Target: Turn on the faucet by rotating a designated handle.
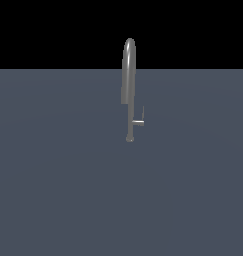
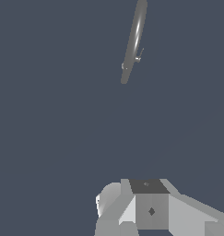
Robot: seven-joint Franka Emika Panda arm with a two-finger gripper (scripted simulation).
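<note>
In the exterior view, the faucet (image 1: 128,90) stands upright on the grey floor (image 1: 58,190), in the far middle of the scene. The handle (image 1: 138,121) sticks out from its lower stem toward this view's right. No arm appears here. In the wrist view, the faucet (image 2: 133,41) is well apart from the gripper (image 2: 145,207); whether its fingers are spread or closed, I cannot tell.

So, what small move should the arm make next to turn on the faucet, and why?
Probably a move toward the faucet, aimed at the handle low on its stem. The exterior view shows no arm near the faucet, and in the wrist view the faucet and its handle lie well apart from the gripper parts. Nothing touches the handle, so an approach comes before any rotation.
</note>
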